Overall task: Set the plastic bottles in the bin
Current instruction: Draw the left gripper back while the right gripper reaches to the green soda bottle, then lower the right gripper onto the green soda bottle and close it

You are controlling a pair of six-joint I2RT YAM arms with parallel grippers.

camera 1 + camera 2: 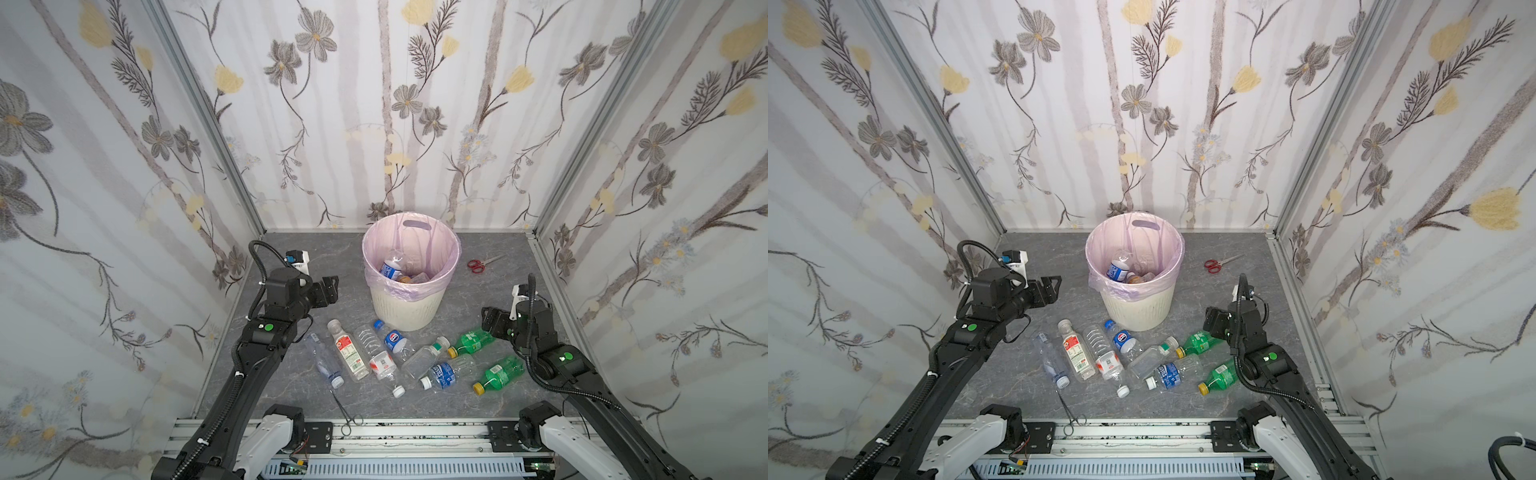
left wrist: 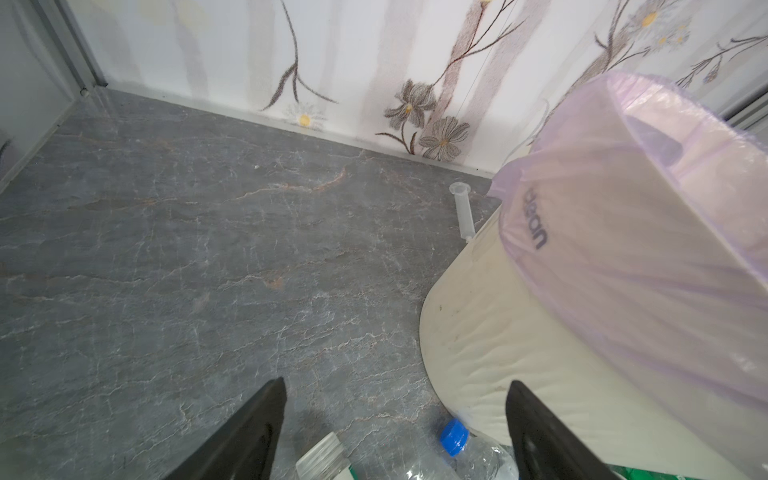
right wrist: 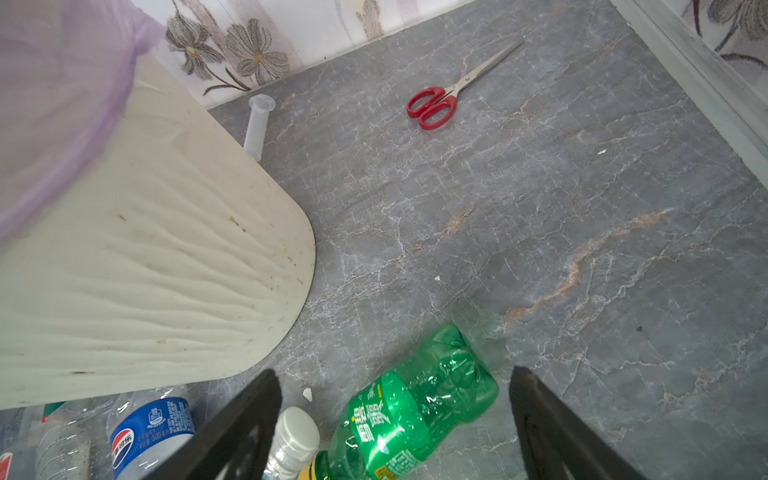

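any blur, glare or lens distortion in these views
Both top views: wide-angle, walls splay outward, light soft and even, faint shadows by the bin. Left wrist view: bin bulges near the lens. Right wrist view: green bottle sharp with small glints; no motion blur.

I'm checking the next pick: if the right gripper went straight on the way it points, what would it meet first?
Probably the green bottle, seen between the open jaws of the right gripper in its wrist view; nothing shows before it.
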